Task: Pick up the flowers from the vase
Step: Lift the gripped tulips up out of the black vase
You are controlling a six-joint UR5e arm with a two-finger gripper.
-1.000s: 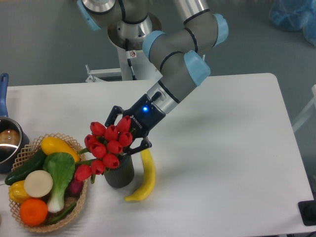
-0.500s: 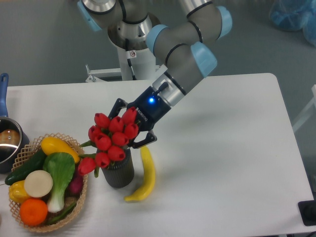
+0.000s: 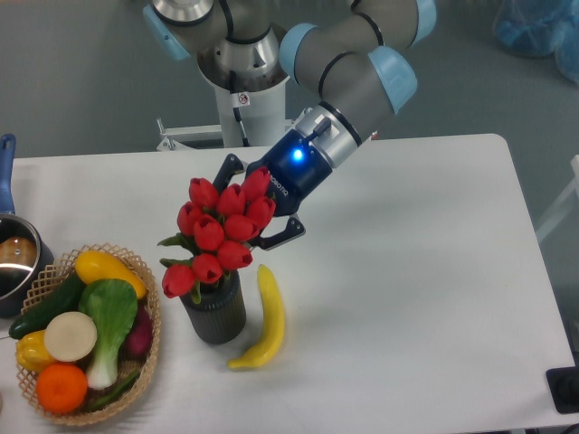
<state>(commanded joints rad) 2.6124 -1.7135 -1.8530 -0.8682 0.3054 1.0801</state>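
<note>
**Tulips partly out of the vase, held from behind**

The flowers (image 3: 220, 237) stand above the vase (image 3: 214, 309), which sits near the front edge of the table (image 3: 425, 271), left of centre. The red buds cluster well above the ribbed rim, though the lowest buds and leaves hang just over it, so the stems seem not yet free of the vase.

The risk lies in that last stretch. If the stems bind against the rim, the light vase could tip or be dragged toward the banana (image 3: 263, 318) lying just beside it on the right. A tilted pull could also let the bunch slip, since the stems look thin and smooth.

The pincer (image 3: 258, 212) reaches in from the back right, its dark fingers (image 3: 288, 237) wrapped around the bunch behind the buds. It appears closed on the flowers, the jaws narrowed to the stems' width.

A basket (image 3: 145, 271) of vegetables sits by the front left corner.
</note>
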